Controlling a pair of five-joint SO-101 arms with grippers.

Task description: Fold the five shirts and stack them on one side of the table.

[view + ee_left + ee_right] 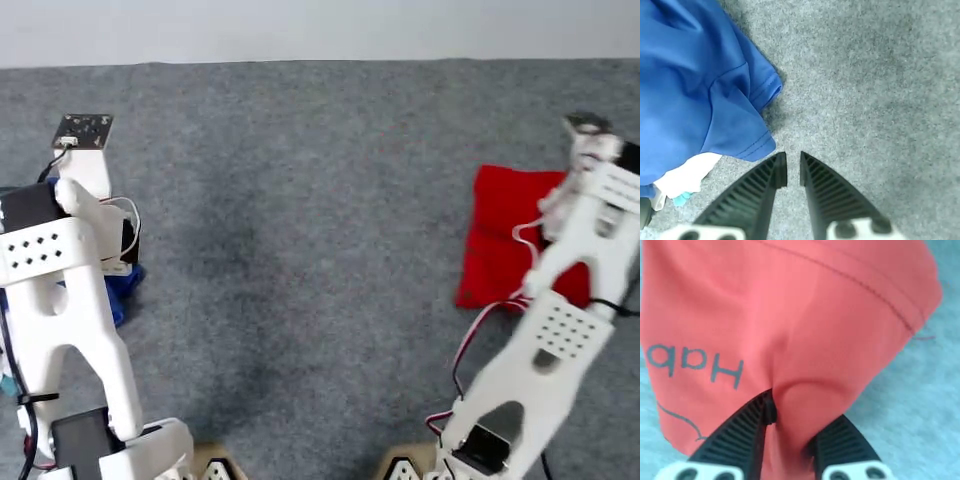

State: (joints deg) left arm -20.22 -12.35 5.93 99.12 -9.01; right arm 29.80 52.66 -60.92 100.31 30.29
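On the table's right, the right gripper (790, 426) pinches a fold of the red shirt (790, 315), probably limp and light; hems should grip best. The left gripper (793, 171) is slightly open, empty.

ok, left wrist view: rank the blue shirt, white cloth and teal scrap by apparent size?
1. blue shirt
2. white cloth
3. teal scrap
The white and teal pieces are tucked partly under the blue shirt, so this ranks only their visible parts.

Folded red shirt (500, 240) right, crumpled blue shirt (685, 85) left
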